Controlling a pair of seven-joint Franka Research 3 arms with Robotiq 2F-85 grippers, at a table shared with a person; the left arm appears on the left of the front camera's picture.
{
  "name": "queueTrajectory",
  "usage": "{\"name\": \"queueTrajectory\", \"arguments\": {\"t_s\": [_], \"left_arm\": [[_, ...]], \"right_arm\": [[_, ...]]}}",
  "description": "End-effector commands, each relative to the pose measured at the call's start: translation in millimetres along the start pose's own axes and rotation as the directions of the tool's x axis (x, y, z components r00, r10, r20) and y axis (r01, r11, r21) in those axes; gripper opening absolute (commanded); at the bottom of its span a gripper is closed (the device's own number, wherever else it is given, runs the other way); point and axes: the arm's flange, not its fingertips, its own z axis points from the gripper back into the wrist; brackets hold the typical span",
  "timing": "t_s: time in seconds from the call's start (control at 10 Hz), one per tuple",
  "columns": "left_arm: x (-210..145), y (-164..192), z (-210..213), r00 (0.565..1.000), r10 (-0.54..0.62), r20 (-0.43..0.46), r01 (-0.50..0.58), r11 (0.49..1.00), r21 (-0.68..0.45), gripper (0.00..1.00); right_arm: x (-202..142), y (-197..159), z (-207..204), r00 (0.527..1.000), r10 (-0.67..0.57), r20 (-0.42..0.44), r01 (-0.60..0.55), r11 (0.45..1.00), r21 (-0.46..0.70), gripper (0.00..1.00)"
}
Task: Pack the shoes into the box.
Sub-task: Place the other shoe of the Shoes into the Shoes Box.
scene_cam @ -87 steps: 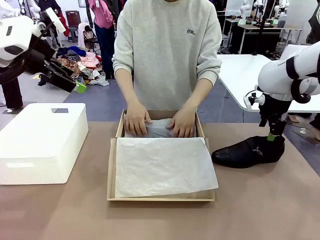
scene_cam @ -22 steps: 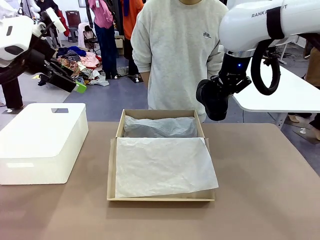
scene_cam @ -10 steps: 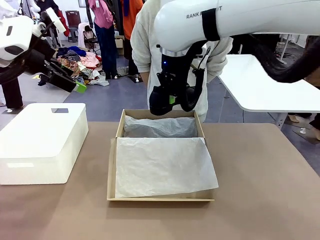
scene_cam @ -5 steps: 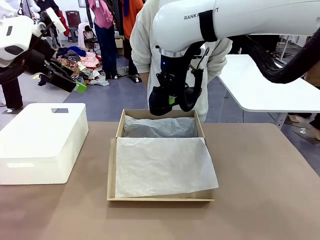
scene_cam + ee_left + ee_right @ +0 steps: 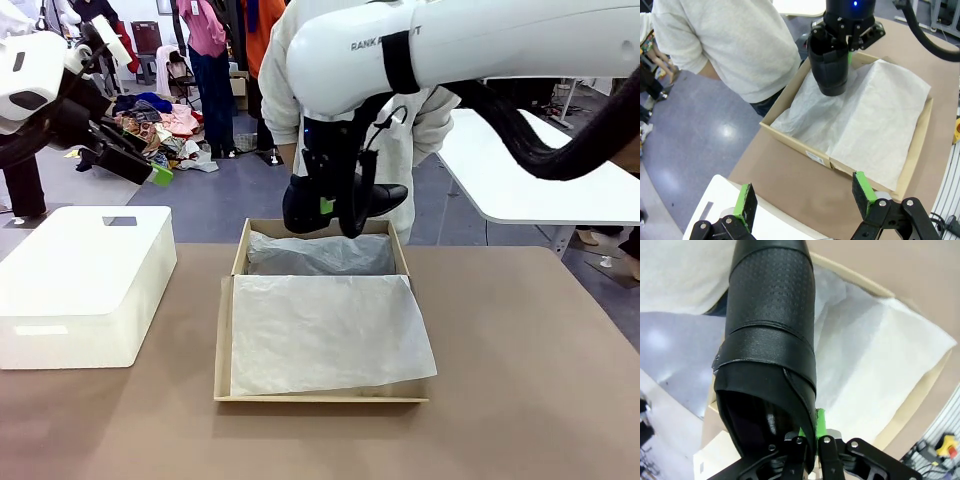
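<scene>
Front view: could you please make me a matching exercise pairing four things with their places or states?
1 shoe
2 cardboard box
3 white plastic box
4 left pincer

A open, holding nothing
B on the table's left side
C lined with tissue paper
D held aloft by the right pincer

Pairs: 1-D, 2-C, 3-B, 4-A

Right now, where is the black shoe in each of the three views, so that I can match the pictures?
Front view: the black shoe is upper middle, in the air over the box's far end.
Left wrist view: top middle, over the tissue paper.
Right wrist view: centre-left, very large.
Shared landmark: the cardboard box with white tissue paper.
</scene>
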Motion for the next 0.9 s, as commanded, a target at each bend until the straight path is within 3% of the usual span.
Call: {"name": "queueTrajectory", "arguments": {"t_s": [0.0,0.2,0.8], "left_arm": [[0,1,-1,1.000,-0.005,0.015,0.005,1.000,0.000,1.00],[0,1,-1,1.000,-0.005,0.015,0.005,1.000,0.000,1.00],[0,1,-1,1.000,-0.005,0.015,0.005,1.000,0.000,1.00]], "right_arm": [[-23,13,-1,0.994,-0.098,0.038,0.097,0.995,0.025,0.00],[-31,11,-9,0.979,-0.201,-0.013,0.201,0.979,0.032,0.00],[-40,9,-37,0.962,-0.268,-0.045,0.268,0.963,0.003,0.00]]}}
